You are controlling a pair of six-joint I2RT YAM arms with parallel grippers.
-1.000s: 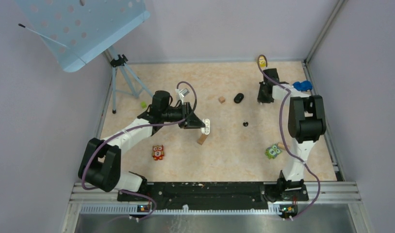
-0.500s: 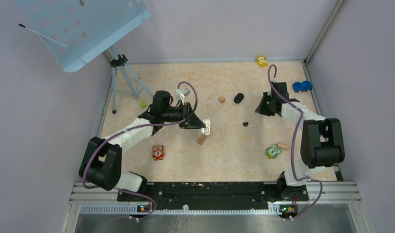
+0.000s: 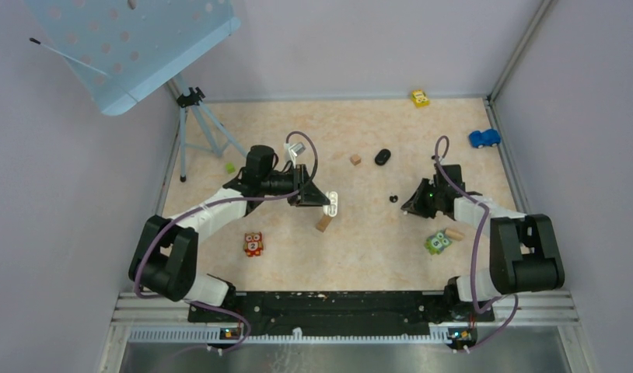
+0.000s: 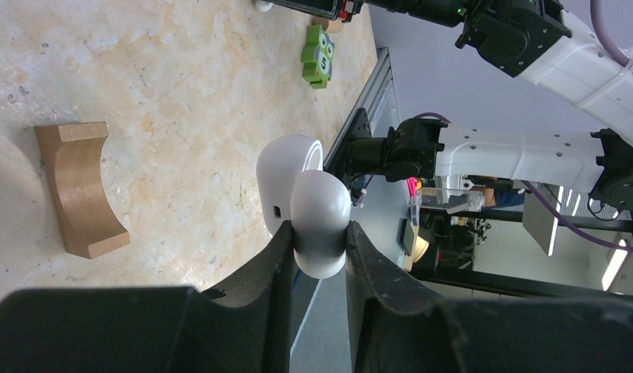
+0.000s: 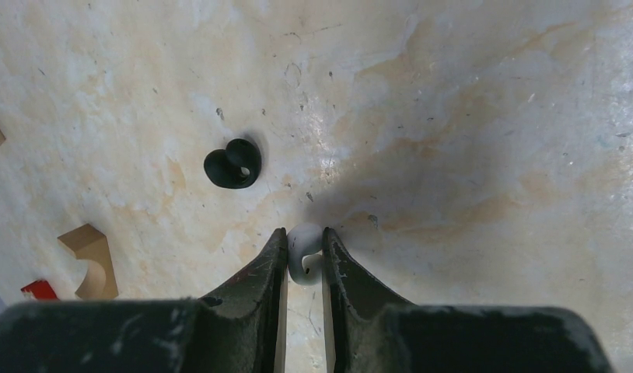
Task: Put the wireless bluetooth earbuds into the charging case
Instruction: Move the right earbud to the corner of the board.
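Observation:
My left gripper [image 3: 321,199] is shut on a white charging case [image 3: 333,202] with its lid open and holds it above the table middle. In the left wrist view the fingers [image 4: 278,264] clamp one rounded half of the case [image 4: 319,214]. My right gripper [image 3: 411,208] is shut on a small white earbud [image 5: 301,245], low over the table. A black earbud [image 5: 232,164] lies on the table just ahead and left of it, and shows in the top view [image 3: 393,199] too.
A tan arch block [image 3: 323,223] lies under the case. A small tan block [image 3: 355,159] and a black oval object [image 3: 382,157] sit farther back. A green owl [image 3: 437,242], wooden peg [image 3: 454,233], red owl [image 3: 253,244], blue car [image 3: 484,137], yellow car [image 3: 420,98] and tripod [image 3: 197,116] stand around.
My right arm has swung from the back right corner forward and inward, ending beside the black earbud. The left arm and the case have not moved.

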